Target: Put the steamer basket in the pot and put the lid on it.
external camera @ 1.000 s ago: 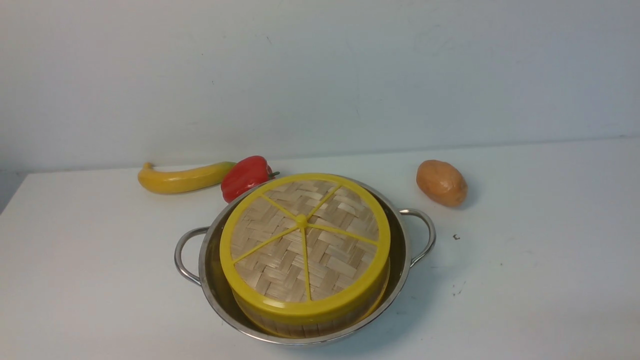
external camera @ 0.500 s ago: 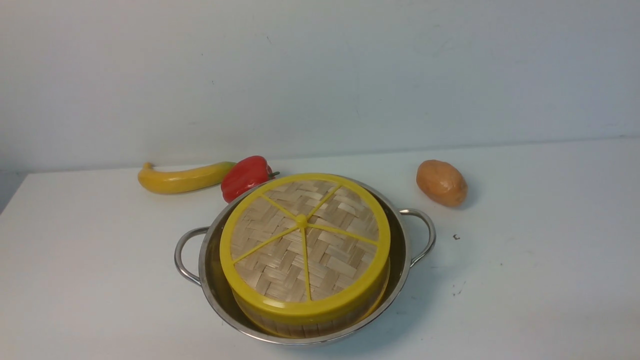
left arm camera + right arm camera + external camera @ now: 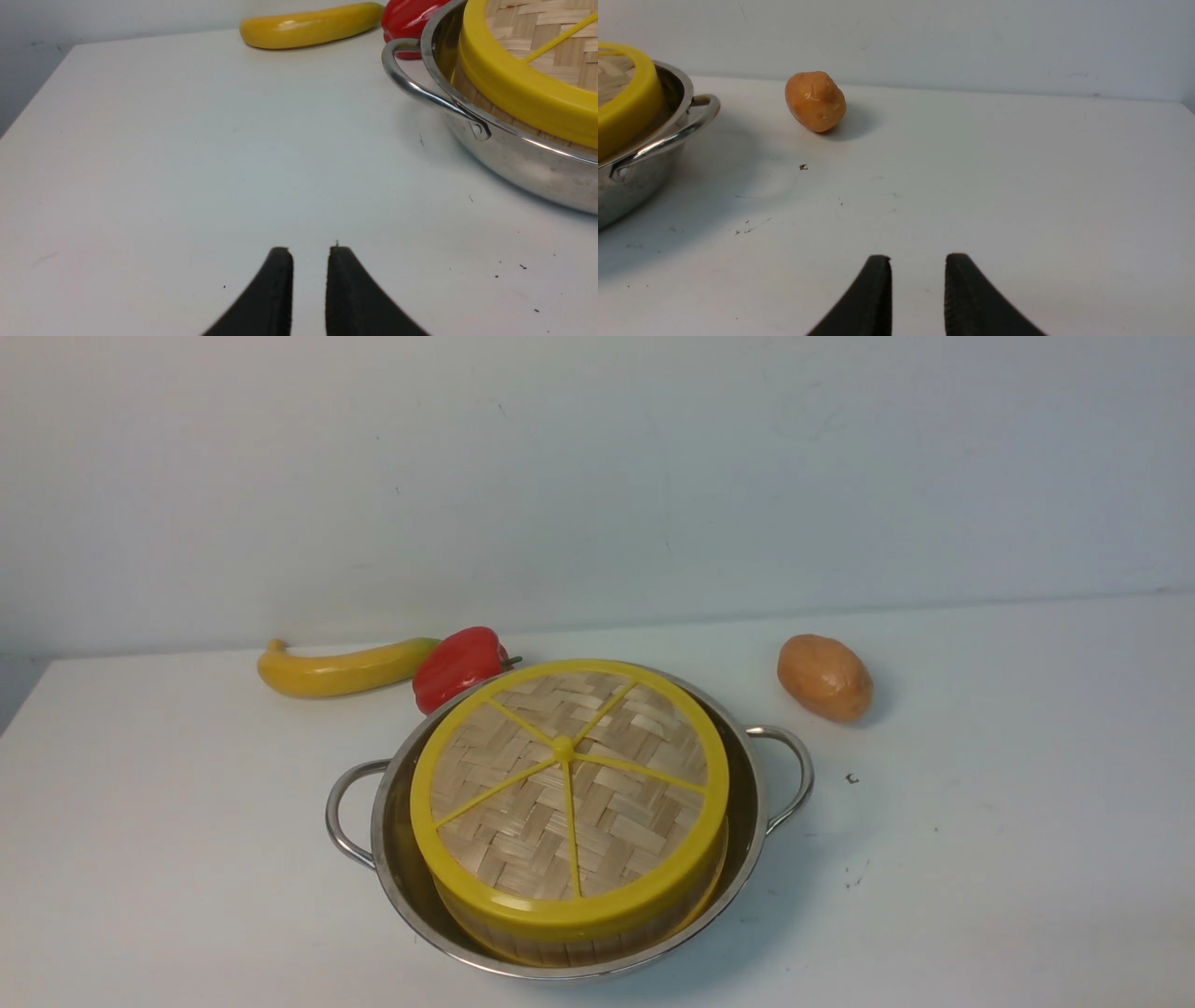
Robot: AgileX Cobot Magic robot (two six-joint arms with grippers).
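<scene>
Nothing moves between front frames: lid (image 3: 569, 800) sits on steamer basket (image 3: 579, 938) inside pot (image 3: 397, 859). Left gripper (image 3: 309, 261) and right gripper (image 3: 918, 268) hang parted, empty, near side. Task looks done.

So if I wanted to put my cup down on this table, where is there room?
Bare white table lies right of the steel pot, in front of the brown potato, and also left of the pot. It is crowded behind, by the yellow banana and red pepper.
</scene>
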